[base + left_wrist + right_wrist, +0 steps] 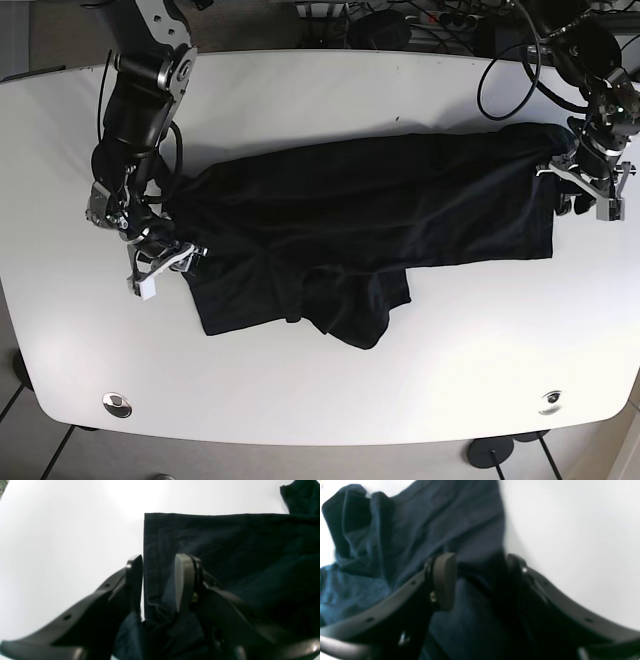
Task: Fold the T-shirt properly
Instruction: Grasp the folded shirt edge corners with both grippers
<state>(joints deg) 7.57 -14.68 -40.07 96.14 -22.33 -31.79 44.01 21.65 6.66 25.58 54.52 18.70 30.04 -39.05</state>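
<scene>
Right gripper (160,262): at the shirt's near-left edge in the base view. The wrist view shows its pads (444,580) apart, with dark cloth running between and under them. Whether they pinch it I cannot tell; the view is blurred.
Why there: probably to hold or lift this end so the cloth can be carried over in a fold.
Shirt (370,215): dark navy, spread wide across the middle of the table (320,90), one long straight edge toward the far side. A flap (355,305) hangs out toward the near side, so the lay is not yet square.
Bunching: rumpled folds (352,517) sit at the right arm's end; the other end lies flatter.
Left gripper (158,580): at the shirt's opposite end. Its fingers stand parted either side of the hemmed edge (150,555), one above bare table, one over cloth. Cloth gathers between them lower down, but they hover above it and hold nothing yet.
Why there: judged to be moving in to take the matching grip at the shirt's near corner.
Stage: early; no clean fold is visible yet.
</scene>
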